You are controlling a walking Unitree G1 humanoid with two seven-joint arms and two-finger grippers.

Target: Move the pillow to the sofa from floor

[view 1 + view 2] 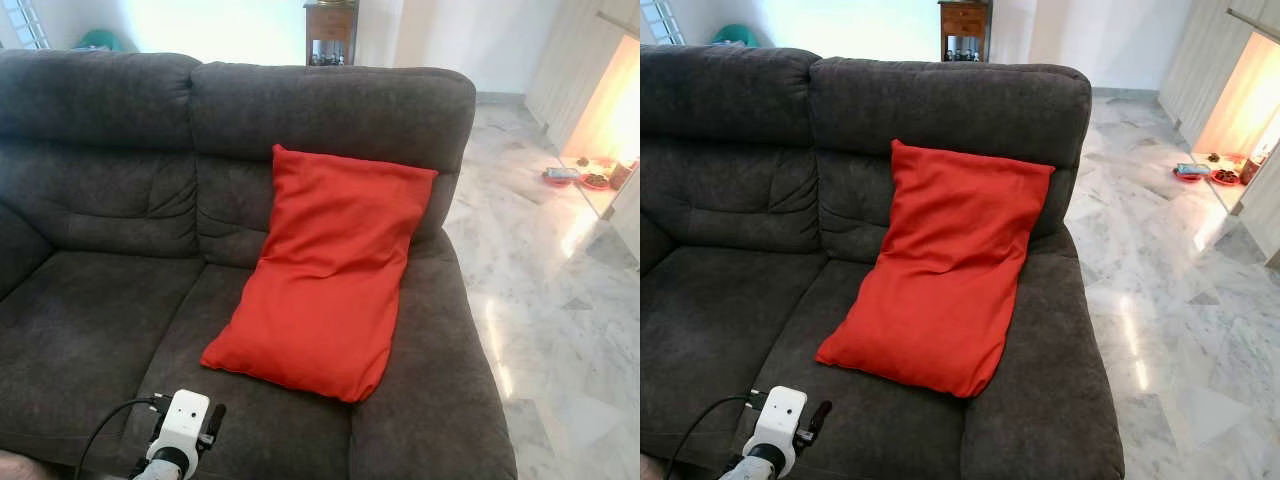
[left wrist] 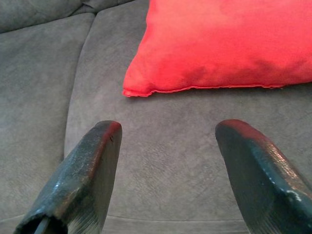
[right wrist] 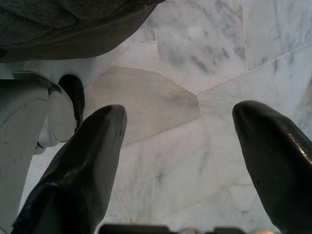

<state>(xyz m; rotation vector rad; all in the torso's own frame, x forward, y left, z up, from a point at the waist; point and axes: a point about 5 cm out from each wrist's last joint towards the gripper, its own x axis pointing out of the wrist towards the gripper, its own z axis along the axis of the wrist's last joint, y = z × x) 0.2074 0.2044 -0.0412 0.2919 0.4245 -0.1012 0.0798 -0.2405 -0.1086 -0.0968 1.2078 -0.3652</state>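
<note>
Red pillow (image 1: 325,270): we are seeing it leaning on the sofa (image 1: 90,330) backrest, off the floor.
Left gripper (image 2: 168,161): released, empty, hovering at the pillow's 7 o'clock.
Right gripper (image 3: 178,161): spread, idling over marble floor (image 3: 204,53).

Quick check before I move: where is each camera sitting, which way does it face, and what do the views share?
Head stereo pair: looks down at the red pillow on the sofa; left arm low.
Left wrist: looks along the open left end effector over the seat toward the pillow, shared with the head views.
Right wrist: right end effector, open, points at marble floor.
</note>
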